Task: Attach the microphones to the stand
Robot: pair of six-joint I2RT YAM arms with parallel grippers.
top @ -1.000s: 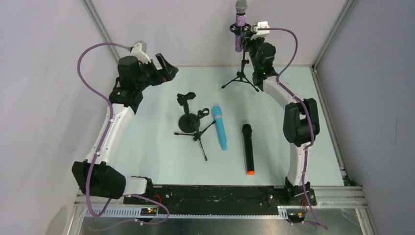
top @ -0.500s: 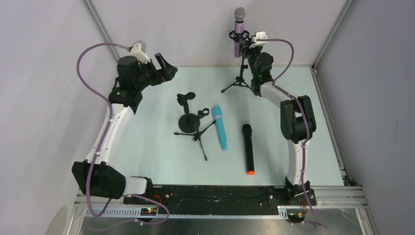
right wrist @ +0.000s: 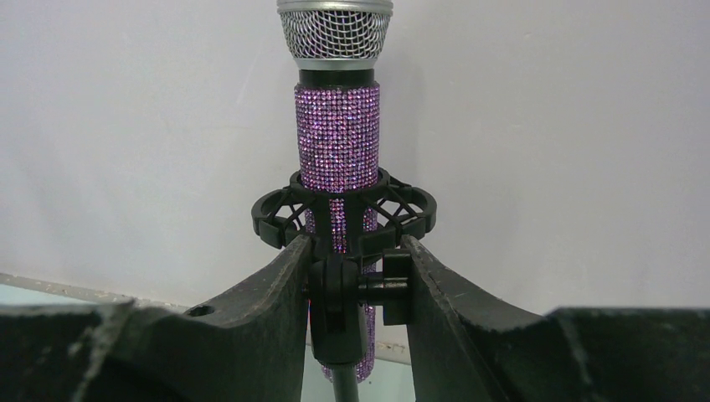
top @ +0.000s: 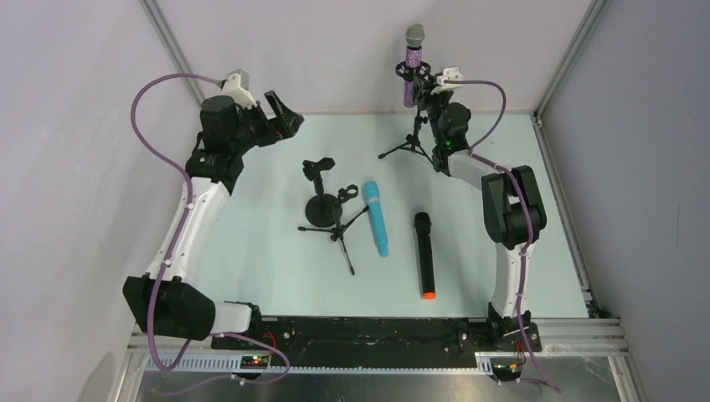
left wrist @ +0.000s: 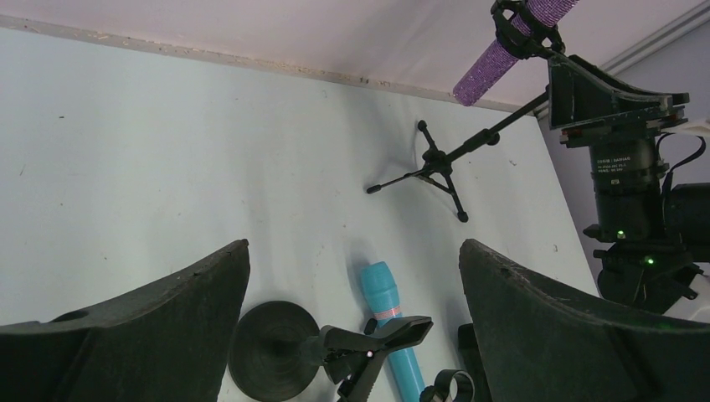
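Note:
The purple glittery microphone (top: 410, 69) with a silver head stands upright in the ring clip of the tripod stand (top: 411, 134) at the back of the table. My right gripper (top: 429, 84) is shut on that stand's swivel joint (right wrist: 352, 289) just under the clip, and the purple microphone (right wrist: 338, 151) rises above its fingers (right wrist: 276, 293). The light-blue microphone (top: 376, 218) and the black microphone (top: 425, 255) with an orange end lie flat mid-table. My left gripper (top: 281, 114) hangs open at the back left, holding nothing, with the light-blue microphone (left wrist: 392, 322) below it.
A round-base stand (top: 320, 209) with a spring clamp (top: 316, 167) stands left of the light-blue microphone. A small tripod stand (top: 339, 228) stands upright beside it. Walls close in the table at the back and sides.
My right gripper has come down with the tripod stand and the purple microphone, so the microphone head sits lower. The left arm has not moved.

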